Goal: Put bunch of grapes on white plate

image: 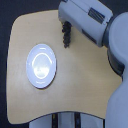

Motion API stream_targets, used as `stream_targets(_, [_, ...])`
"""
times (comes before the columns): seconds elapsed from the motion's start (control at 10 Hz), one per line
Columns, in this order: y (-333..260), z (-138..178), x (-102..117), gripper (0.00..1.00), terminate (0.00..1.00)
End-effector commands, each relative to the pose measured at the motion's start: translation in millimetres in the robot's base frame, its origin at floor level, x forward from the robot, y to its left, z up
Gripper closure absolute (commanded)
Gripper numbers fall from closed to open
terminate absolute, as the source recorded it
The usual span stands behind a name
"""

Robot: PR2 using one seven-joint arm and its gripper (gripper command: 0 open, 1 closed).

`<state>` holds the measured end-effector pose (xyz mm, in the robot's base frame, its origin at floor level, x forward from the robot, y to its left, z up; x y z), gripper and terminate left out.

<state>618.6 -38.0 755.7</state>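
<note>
The white plate (41, 65) lies on the wooden table, toward the exterior view's left, and nothing is on it. The bunch of grapes (65, 36) is a dark narrow cluster up and to the right of the plate, running downward from the end of my gripper (64, 22). The gripper reaches in from the top of the view and appears shut on the bunch's upper end. Its fingertips are blurred and partly hidden behind the grey arm housing. A gap of bare table separates the grapes from the plate's rim.
The light wooden table (85, 80) has rounded corners and dark floor around it. My grey arm and shoulder (112, 40) fill the upper right and right side. The robot's white base (65, 120) sits at the table's lower edge.
</note>
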Motion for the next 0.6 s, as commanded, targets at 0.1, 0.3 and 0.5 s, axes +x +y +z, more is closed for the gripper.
stream_targets(0.1, [2, 131, -9, 1.0, 0.0])
stream_targets(0.3, [8, 145, -21, 1.0, 0.0])
stream_targets(0.5, [30, 148, -42, 1.0, 0.0])
